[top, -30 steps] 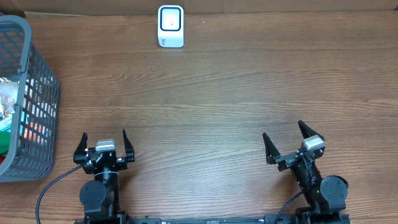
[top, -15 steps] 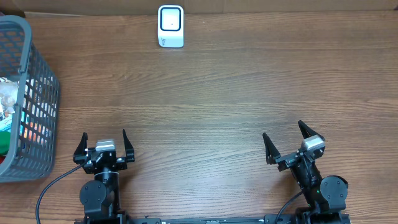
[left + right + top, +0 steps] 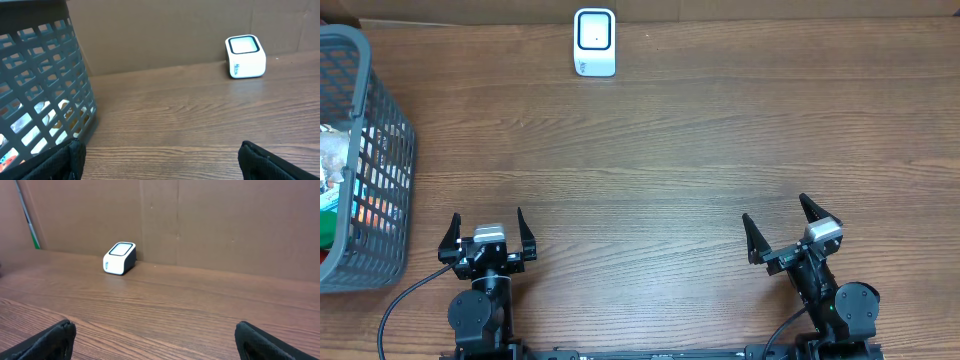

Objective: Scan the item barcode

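Idling black left gripper [image 3: 487, 217]: fingers [image 3: 451, 235] spread, empty, unmoved
Black right gripper [image 3: 775, 209]: fingers [image 3: 753, 240] spread, empty, unmoved
White boxy scanner [image 3: 594, 42]: far ahead of fingers, unshifted

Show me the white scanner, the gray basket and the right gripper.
white scanner [image 3: 594, 35], overhead view, top window.
gray basket [image 3: 350, 37], overhead view, far rim.
right gripper [image 3: 773, 206], overhead view, between its fingertips.

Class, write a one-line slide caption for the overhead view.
Before the scan: left gripper and right gripper open and empty, grey basket at the left, white barcode scanner at the back.
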You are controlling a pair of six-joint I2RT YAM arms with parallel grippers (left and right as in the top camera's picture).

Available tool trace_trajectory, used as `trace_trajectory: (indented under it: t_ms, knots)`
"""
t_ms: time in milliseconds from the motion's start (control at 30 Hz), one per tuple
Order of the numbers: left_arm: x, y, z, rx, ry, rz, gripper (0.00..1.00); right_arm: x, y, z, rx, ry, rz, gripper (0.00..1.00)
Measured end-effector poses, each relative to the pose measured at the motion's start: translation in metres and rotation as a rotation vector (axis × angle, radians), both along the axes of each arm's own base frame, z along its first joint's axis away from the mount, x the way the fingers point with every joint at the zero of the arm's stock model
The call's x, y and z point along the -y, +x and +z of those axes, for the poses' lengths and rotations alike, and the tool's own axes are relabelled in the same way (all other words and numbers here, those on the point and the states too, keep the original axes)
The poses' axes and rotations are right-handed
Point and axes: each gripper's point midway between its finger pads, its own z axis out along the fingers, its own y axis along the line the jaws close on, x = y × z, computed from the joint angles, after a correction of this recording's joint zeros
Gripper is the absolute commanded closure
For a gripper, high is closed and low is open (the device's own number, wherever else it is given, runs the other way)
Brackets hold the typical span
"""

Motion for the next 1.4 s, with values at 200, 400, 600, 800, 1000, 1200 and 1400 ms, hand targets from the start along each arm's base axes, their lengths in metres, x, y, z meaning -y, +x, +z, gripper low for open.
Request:
trace_trajectory:
  t_ms: [200, 400, 600, 800, 1000, 1200, 1400]
  knots:
    - [0.0, 0.0, 0.0, 0.0, 0.0, 0.0, 0.0, 0.0, 0.0, 0.0, 0.0, 0.0, 0.001, 0.0]
    - [0.0, 0.0, 0.0, 0.0, 0.0, 0.0, 0.0, 0.0, 0.0, 0.0, 0.001, 0.0, 0.0, 0.0]
    - [0.0, 0.0, 0.0, 0.0, 0.0, 0.0, 0.0, 0.0, 0.0, 0.0, 0.001, 0.0, 0.0, 0.0]
    - [0.0, 0.0, 0.0, 0.0, 0.0, 0.0, 0.0, 0.007, 0.002, 0.0, 0.0, 0.0, -0.04, 0.0]
    - [0.0, 0.0, 0.0, 0.001, 0.0, 0.0, 0.0, 0.015, 0.005, -0.002, -0.008, -0.002, -0.093, 0.0]
    - [-0.004, 0.0, 0.003, 0.003, 0.047, 0.017, 0.0, 0.019, 0.005, -0.002, -0.008, -0.002, -0.113, 0.0]
    - [-0.004, -0.001, 0.001, -0.006, 0.061, 0.02, 0.0, 0.019, 0.006, -0.002, -0.008, -0.002, -0.116, 0.0]
